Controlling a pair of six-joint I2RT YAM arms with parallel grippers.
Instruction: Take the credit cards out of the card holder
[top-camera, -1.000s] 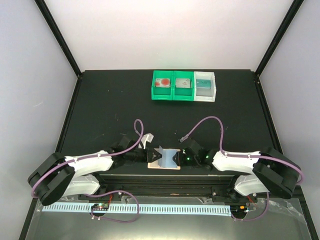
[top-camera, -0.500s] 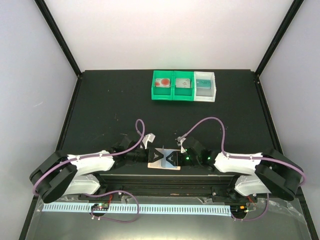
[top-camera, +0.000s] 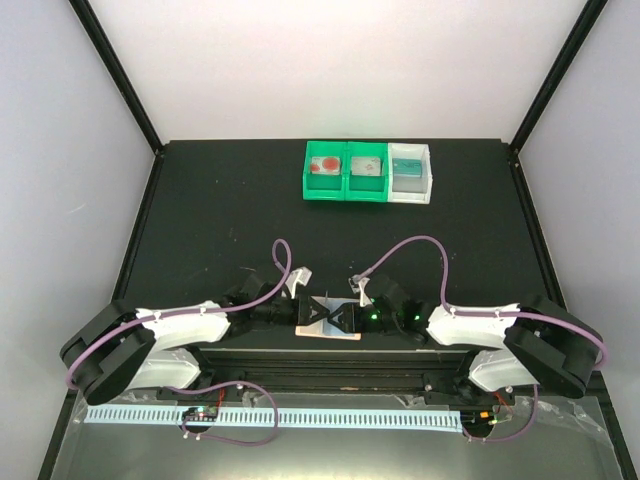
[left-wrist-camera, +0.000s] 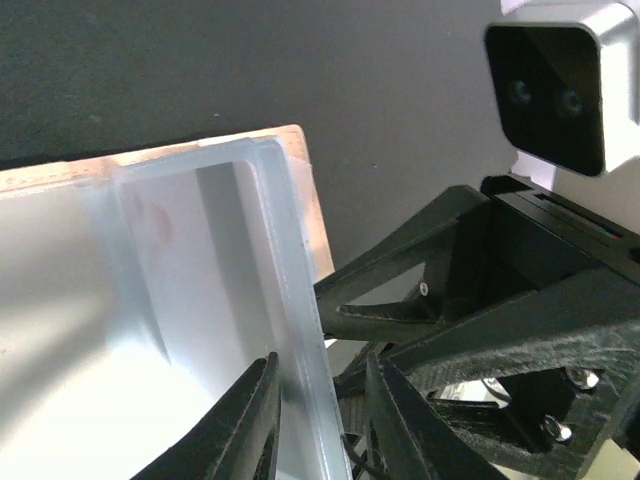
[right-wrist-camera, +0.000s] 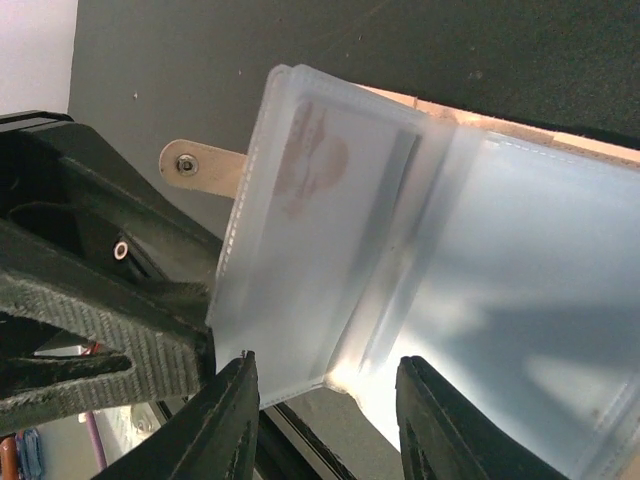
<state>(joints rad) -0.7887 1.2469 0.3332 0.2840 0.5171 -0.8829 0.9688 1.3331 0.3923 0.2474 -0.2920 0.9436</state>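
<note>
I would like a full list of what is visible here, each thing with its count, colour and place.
table: one, black, under everything.
green bins: two, side by side, far centre; one holds something red.
white bin: one, right of the green ones.
card holder: one, tan with pale sleeves, open at the near edge.
card: one seen, pale with a reddish mark, inside a sleeve.
left gripper: one, black, open around a sleeve edge.
right gripper: one, black, open around a sleeve corner.

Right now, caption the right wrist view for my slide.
Right gripper straddles a lifted translucent blue-grey sleeve of the open tan leather-like card holder.
</note>
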